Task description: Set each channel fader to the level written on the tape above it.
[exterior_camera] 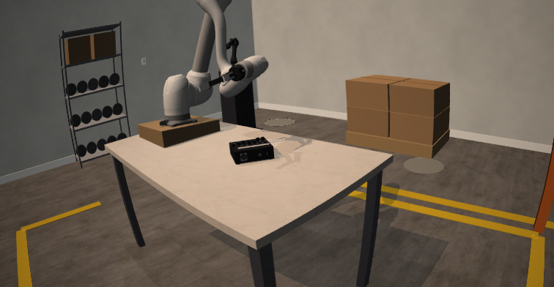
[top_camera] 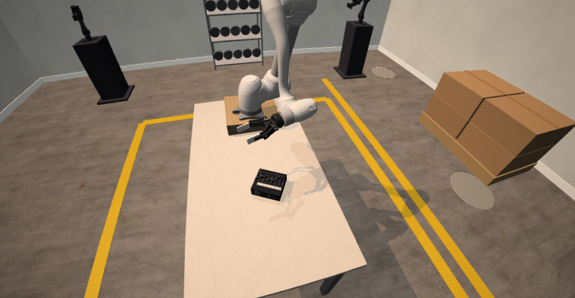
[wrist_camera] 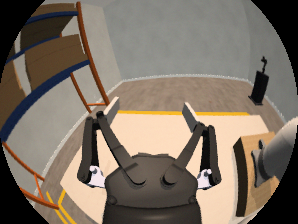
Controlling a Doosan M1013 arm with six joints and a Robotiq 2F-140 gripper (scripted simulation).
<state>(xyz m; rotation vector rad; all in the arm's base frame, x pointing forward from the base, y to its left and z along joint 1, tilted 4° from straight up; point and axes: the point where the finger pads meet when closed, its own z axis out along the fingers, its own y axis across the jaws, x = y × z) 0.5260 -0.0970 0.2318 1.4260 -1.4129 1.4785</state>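
The lighting desk (top_camera: 268,184) (exterior_camera: 250,150) is a small black box with a row of faders and a pale tape strip. It stands flat on the pale table (top_camera: 241,235) (exterior_camera: 251,199), near the middle. The fader caps and written levels are too small to read. My gripper (top_camera: 247,134) (exterior_camera: 212,83) (wrist_camera: 151,105) is open wide and empty. It points sideways, high above the table near the arm's base and well back from the desk. The wrist view shows only the fingers, the table's far end and the room, not the desk.
The arm stands on a brown wooden block (top_camera: 231,112) (exterior_camera: 174,132) at the table's far end. A shelf rack (top_camera: 231,14) (exterior_camera: 92,87), two black pedestals (top_camera: 102,68) (top_camera: 354,48) and stacked cardboard boxes (top_camera: 494,118) (exterior_camera: 397,110) stand on the floor around the table.
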